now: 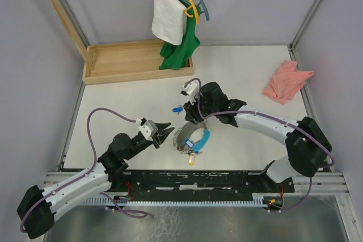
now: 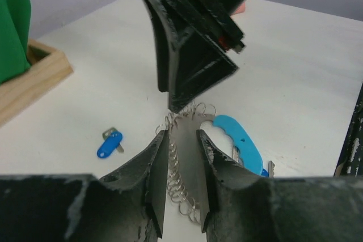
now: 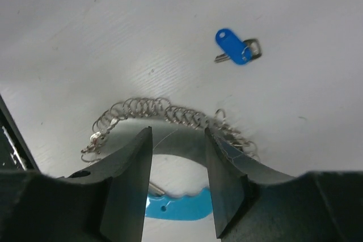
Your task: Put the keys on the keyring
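Lower middle of the left wrist view, the left tool (image 2: 182,135) stands part-way apart in the air, short of the keyring (image 2: 177,179). Just beyond, the right tool (image 3: 178,131) hangs open over the ring's far arc. A pale blue tag (image 2: 241,140) lies against the ring, perhaps already threaded. The blue-headed key (image 3: 232,46), upper right of the right wrist view, lies loose on the counter (image 3: 85,26), apart from the ring. No red key shows. I judge the job unfinished.
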You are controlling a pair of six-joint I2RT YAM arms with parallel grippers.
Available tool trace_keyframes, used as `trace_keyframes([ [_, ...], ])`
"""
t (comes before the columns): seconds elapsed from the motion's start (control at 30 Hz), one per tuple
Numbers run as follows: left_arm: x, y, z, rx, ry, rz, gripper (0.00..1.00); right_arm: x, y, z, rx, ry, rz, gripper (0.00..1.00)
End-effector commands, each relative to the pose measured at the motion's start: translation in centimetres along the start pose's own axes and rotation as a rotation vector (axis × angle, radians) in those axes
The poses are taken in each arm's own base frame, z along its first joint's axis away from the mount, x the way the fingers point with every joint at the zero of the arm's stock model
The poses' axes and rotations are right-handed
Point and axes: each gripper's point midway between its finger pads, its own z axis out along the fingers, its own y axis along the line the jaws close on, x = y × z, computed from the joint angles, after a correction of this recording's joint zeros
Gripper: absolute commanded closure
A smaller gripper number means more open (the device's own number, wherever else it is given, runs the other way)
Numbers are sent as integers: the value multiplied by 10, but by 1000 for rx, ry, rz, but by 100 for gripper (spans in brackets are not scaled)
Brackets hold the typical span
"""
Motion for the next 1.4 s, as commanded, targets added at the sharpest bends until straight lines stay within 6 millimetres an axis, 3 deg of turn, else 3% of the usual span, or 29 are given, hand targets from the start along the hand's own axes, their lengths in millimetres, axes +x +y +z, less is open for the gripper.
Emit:
trace_keyframes([
  [0.0,30,17,-7,-169,101,-239,64,23,35,7,-88,104,21,51],
  [0.23,78,16,-18,-328,223,-581,53,62,68,32,-147,238,81,54],
  [0.4,101,1,-21,-326,328,-704,50,98,68,37,-121,372,166,57],
  [0.57,119,-13,-20,-308,428,-776,45,134,47,22,12,496,202,58],
  [0.7,126,-24,-13,-269,463,-826,43,151,19,4,135,551,261,58],
  [0.83,130,-30,-6,-238,488,-843,43,141,-2,-12,211,514,279,58],
  [0.93,129,-32,-1,-222,482,-853,44,122,-4,-22,208,478,232,57],
  [1.03,128,-33,2,-214,477,-855,45,100,13,-23,118,417,205,54],
  [1.13,129,-31,2,-221,479,-848,46,83,44,-16,-2,370,126,50],
  [1.37,135,-28,-3,-251,485,-851,46,92,71,1,-115,388,-68,50],
])
